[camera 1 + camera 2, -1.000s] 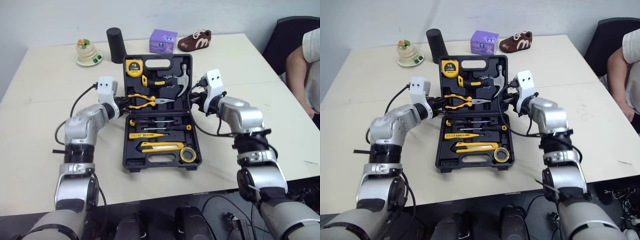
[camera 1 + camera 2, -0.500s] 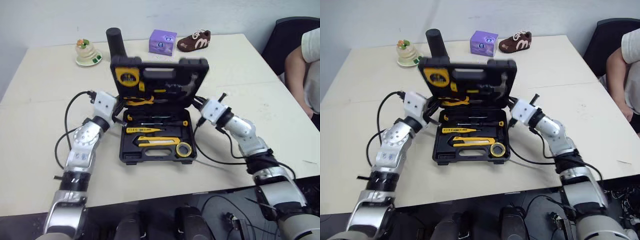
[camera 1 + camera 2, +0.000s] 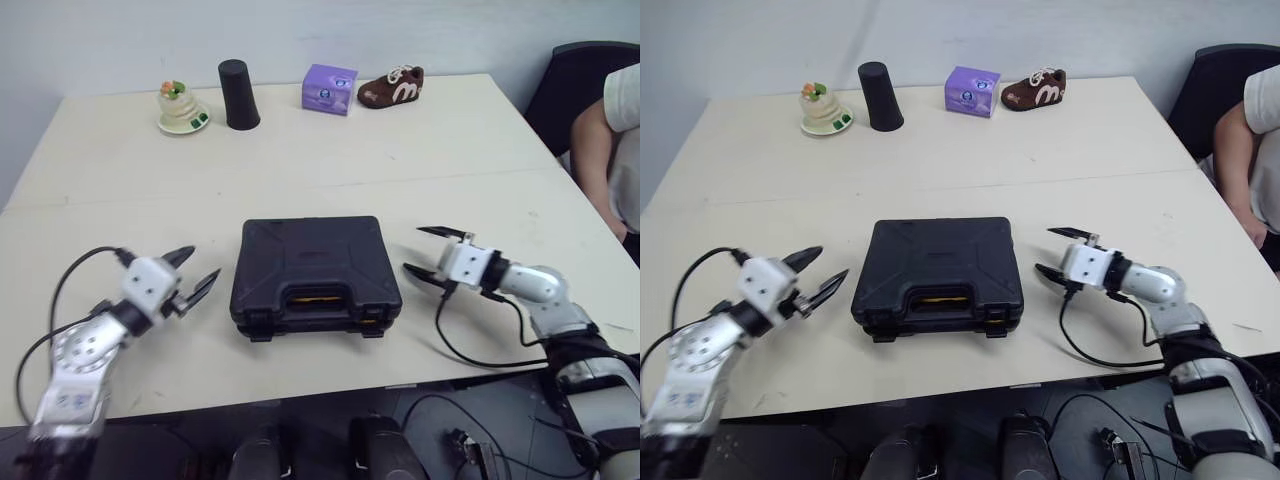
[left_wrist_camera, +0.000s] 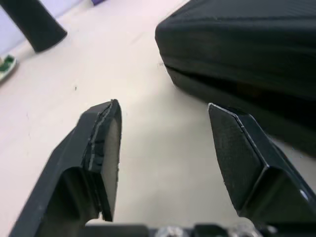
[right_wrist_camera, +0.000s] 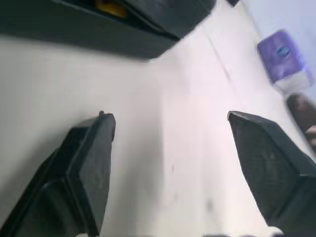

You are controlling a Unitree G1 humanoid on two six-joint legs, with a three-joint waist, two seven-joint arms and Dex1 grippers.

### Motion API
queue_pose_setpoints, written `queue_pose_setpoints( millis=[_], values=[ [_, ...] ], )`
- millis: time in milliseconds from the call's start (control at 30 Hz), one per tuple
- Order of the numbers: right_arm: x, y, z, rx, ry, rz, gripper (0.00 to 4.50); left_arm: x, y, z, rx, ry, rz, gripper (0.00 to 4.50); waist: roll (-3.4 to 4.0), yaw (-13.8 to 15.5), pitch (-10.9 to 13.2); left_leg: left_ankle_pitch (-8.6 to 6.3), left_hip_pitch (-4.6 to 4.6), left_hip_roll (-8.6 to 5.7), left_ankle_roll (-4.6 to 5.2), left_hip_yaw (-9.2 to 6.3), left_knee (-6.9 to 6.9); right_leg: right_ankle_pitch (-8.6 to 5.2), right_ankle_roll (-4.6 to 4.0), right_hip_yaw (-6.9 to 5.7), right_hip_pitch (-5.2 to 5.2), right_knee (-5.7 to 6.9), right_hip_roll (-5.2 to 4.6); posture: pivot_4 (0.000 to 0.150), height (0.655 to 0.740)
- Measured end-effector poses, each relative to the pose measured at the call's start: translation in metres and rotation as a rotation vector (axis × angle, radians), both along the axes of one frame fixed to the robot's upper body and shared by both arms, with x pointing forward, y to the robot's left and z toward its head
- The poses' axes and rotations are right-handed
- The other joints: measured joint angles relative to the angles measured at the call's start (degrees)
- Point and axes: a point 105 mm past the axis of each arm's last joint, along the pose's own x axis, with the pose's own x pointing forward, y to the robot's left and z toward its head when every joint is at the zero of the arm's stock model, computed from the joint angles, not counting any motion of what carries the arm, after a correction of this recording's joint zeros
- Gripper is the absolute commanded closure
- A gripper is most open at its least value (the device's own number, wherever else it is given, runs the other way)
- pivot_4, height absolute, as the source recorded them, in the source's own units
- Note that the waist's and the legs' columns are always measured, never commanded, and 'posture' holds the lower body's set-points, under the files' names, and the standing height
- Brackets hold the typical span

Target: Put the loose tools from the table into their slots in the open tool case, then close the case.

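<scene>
Left eye view: nearly closed tool case (image 3: 315, 270) mid beige table (image 3: 400, 150); left pincer (image 3: 198, 265), right pincer (image 3: 413, 249) wide, empty.

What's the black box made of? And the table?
The tool case looks like hard black plastic: matte, with moulded panel lines on its lid. The table looks like smooth, pale laminate or painted wood; I can't tell which.

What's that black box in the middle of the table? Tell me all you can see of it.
It is a black tool case, hard plastic by its look. It is nearly shut and lies flat on the beige table, handle on the near edge, where some yellow shows through the gap. Only the table touches it; the left gripper and right gripper sit open at either side, apart from it.
</scene>
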Motion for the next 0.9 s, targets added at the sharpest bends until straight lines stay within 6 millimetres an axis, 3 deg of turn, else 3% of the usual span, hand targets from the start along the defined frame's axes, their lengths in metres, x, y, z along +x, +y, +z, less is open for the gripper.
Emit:
queue_pose_setpoints(
  millis=[100, 233, 300, 333, 400, 533, 567, 767, 900],
  values=[
    [-0.012, -0.013, -0.007, 0.043, 0.123, -0.022, 0.96, -0.015, 0.017, -0.003, -0.037, 0.072, 0.034, 1.55, 0.02, 0.7, 0.0, -0.01, 0.06, -0.01, -0.01, -0.13, 0.04, -0.01, -0.03, -0.12, 0.13, -0.26, 0.00, 0.150, 0.7400],
    [-0.038, -0.015, -0.013, 0.084, 0.281, 0.019, 0.96, -0.017, 0.025, 0.011, -0.088, 0.088, 0.050, 1.55, 0.04, 1.6, 0.0, -0.05, 0.03, -0.01, -0.09, -0.32, 0.02, -0.02, -0.07, -0.09, 0.15, -0.26, -0.07, 0.150, 0.7400],
    [-0.060, -0.014, -0.020, 0.083, 0.417, 0.060, 1.48, -0.009, 0.027, 0.022, -0.113, 0.065, 0.068, 1.55, 0.07, 2.1, 0.0, -0.07, -0.01, -0.01, -0.10, -0.41, 0.02, -0.02, -0.09, -0.12, 0.19, -0.30, -0.06, 0.150, 0.7400],
    [-0.070, -0.011, -0.023, 0.091, 0.481, 0.083, 1.91, -0.002, 0.025, 0.028, -0.126, 0.053, 0.069, 1.96, 0.07, 2.3, 0.0, -0.07, -0.01, -0.02, -0.10, -0.40, 0.03, -0.02, -0.10, -0.15, 0.19, -0.29, -0.04, 0.150, 0.7400],
    [-0.081, -0.006, -0.025, 0.087, 0.533, 0.124, 2.69, 0.008, 0.019, 0.035, -0.142, 0.044, 0.053, 2.30, 0.05, 2.4, 0.0, -0.07, 0.01, -0.04, -0.10, -0.36, 0.04, 0.00, -0.12, -0.28, 0.19, -0.26, 0.04, 0.150, 0.7400],
    [-0.100, 0.003, -0.030, 0.051, 0.609, 0.186, 4.50, 0.031, 0.002, 0.035, -0.179, 0.096, 0.012, 4.02, 0.05, 2.7, 0.0, -0.06, 0.08, -0.05, -0.10, -0.21, 0.03, 0.00, -0.11, -0.41, 0.14, -0.22, 0.17, 0.150, 0.7400],
    [-0.108, 0.008, -0.033, 0.030, 0.639, 0.217, 4.50, 0.043, -0.005, 0.035, -0.184, 0.109, -0.006, 4.47, 0.05, 3.0, 0.0, -0.05, 0.06, -0.05, -0.12, -0.20, 0.03, 0.00, -0.11, -0.46, 0.11, -0.22, 0.27, 0.150, 0.7400],
    [-0.124, 0.044, -0.035, 0.035, 0.668, 0.327, 4.50, 0.097, -0.036, 0.034, -0.222, 0.170, -0.042, 4.47, -0.04, 3.2, 0.0, 0.01, -0.04, -0.21, 0.00, -0.20, 0.17, 0.04, -0.05, -0.49, 0.11, -0.23, 0.22, 0.150, 0.7400],
    [-0.127, 0.053, -0.041, 0.049, 0.673, 0.329, 4.50, 0.124, -0.050, 0.033, -0.234, 0.192, -0.035, 4.47, -0.10, 3.2, 0.0, 0.02, -0.11, -0.34, 0.08, -0.20, 0.20, 0.06, 0.00, -0.50, 0.09, -0.25, 0.18, 0.150, 0.7400]
  ],
)
